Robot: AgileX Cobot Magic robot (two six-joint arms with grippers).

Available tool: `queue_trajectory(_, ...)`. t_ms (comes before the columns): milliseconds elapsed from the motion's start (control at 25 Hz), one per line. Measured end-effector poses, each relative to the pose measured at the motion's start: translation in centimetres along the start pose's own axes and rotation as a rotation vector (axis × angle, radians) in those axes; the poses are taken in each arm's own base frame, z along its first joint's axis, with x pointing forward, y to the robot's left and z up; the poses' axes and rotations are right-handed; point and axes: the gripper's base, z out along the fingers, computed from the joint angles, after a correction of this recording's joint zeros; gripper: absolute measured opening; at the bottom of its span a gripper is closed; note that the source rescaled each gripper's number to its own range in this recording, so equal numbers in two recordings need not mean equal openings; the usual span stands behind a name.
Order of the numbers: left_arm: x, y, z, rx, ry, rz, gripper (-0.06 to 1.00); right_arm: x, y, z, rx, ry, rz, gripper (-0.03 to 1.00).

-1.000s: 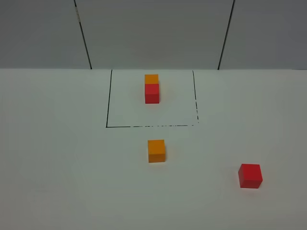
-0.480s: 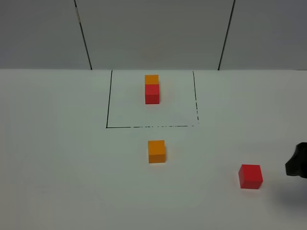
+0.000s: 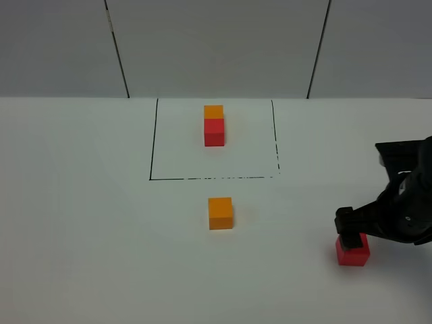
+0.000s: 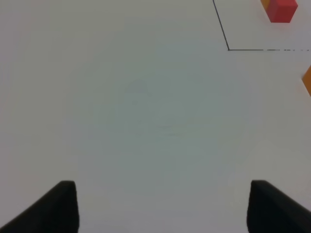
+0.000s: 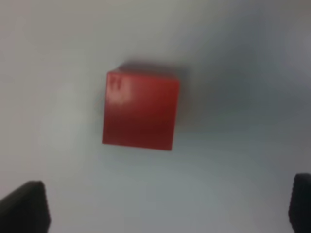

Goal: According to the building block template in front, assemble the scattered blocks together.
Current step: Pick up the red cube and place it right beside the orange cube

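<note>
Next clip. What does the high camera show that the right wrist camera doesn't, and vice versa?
Only the high camera: the joined orange-and-red pair inside the black square, the loose orange cube, and the right arm. Only the right wrist camera: the red cube with its top face close up, and both fingertips spread wide, touching nothing. Both: that red cube on the white table, with the right gripper open above it.

Cube tally, white table.
Counted four small matte cubes: one loose orange cube, one loose red cube, one joined orange-and-red pair; one thin black drawn square.
</note>
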Motion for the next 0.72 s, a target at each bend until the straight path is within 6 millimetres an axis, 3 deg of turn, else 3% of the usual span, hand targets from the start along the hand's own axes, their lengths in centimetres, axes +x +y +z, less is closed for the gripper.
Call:
queue_trajectory(160,0.0,0.0,0.0,0.000,0.000,0.000,0.57,-0.4,0.9,2.4,0.012,0.016,0.008,1.00)
queue_trajectory(720,0.0,0.0,0.0,0.000,0.000,0.000,0.57,-1.0,1.5,6.1,-0.020,0.012,0.049,1.00)
